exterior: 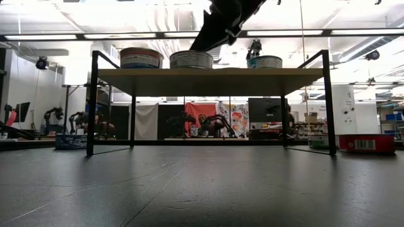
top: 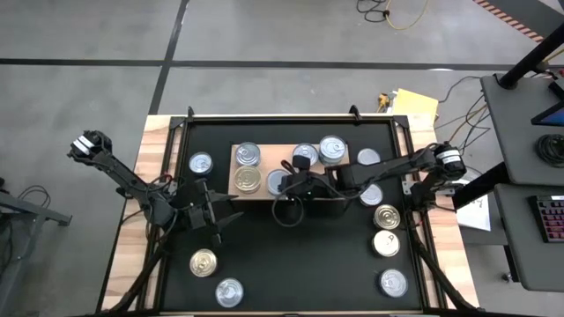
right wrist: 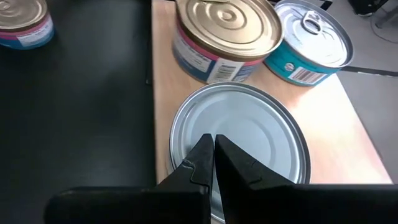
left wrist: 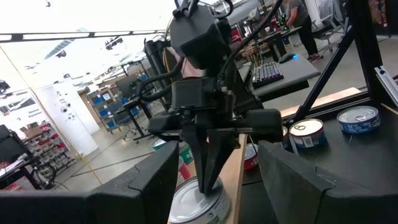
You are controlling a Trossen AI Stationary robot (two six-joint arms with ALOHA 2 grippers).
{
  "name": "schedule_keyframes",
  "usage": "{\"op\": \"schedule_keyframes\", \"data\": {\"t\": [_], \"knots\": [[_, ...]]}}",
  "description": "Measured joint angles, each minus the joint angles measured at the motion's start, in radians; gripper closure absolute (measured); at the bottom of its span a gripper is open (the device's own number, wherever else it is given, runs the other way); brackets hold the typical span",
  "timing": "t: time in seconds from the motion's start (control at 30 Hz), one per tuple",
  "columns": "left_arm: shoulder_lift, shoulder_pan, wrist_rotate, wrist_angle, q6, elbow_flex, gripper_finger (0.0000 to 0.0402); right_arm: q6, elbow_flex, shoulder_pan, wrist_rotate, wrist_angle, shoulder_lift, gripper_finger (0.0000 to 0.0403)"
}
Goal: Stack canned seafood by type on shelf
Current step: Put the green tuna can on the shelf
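Note:
The light-wood shelf [top: 286, 167] stands on the black mat and carries several tins. Among them are a gold-lidded tin [right wrist: 227, 28], a teal tin with a pull tab [right wrist: 308, 40] and a plain silver tin [right wrist: 249, 140] at the shelf's near edge. My right gripper [right wrist: 213, 144] is shut and points down at the silver tin's lid; it also shows in the high view [top: 284, 187]. My left gripper [top: 220, 214] is open over the mat, left of the shelf and facing it, touching nothing. More tins stand on the mat. My right gripper rests its shut fingertips [left wrist: 208, 182] on the flat silver lid [right wrist: 233, 134] of the tin, a little off its middle. The fingers come from above, pointing down. The tin stands upright on the shelf by its base.
Tins stand on the mat left of the shelf [top: 201, 163], near the near-left corner [top: 204, 262] [top: 229, 291], and several on the right side [top: 387, 216]. The low view shows three tins on the shelf top [exterior: 191, 59] and free room under it.

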Motion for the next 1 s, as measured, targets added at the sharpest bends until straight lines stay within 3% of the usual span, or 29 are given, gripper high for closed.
{"op": "schedule_keyframes", "data": {"t": [0.73,1.0], "knots": [[0.000,0.000,0.000,-0.006,0.015,0.000,0.0198,-0.110,0.002,-0.101,-0.002,0.033,0.033,0.0394],[0.000,0.001,0.000,-0.006,0.015,0.000,0.0198,-0.122,0.001,-0.150,-0.081,0.057,0.034,0.0394]]}}
